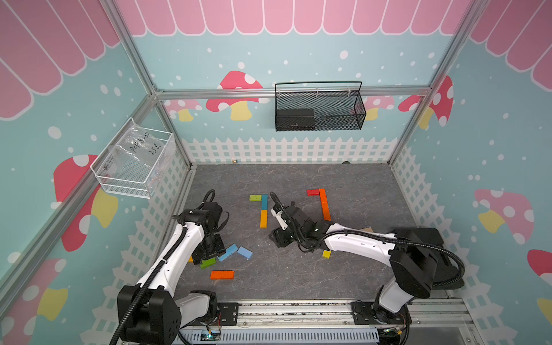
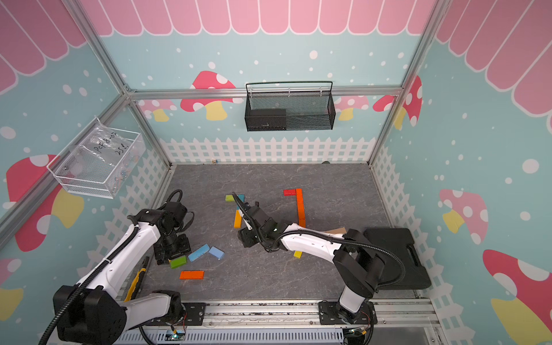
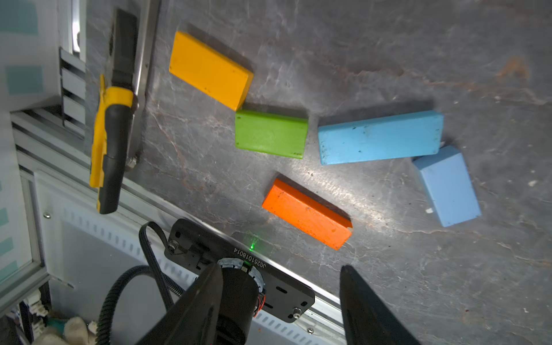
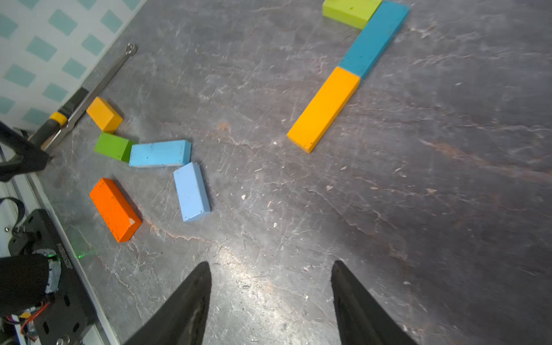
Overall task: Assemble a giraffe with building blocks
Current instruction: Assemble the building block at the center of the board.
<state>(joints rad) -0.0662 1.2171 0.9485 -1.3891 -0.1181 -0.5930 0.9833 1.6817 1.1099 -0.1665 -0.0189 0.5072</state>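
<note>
Black case [image 2: 400,254] right | yellow-handled tool [image 3: 109,134] left | right arm [image 1: 358,242] over yellow block [image 1: 326,254]

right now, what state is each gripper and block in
left gripper, open, empty
right gripper, open, empty
orange block, flat, loose
green block, flat, loose
blue bar, flat, loose
pale blue block, flat, loose
yellow block, flat, loose
teal bar, flat, end to end with yellow bar
lime block, flat, against teal bar
red block, flat, against orange line
</note>
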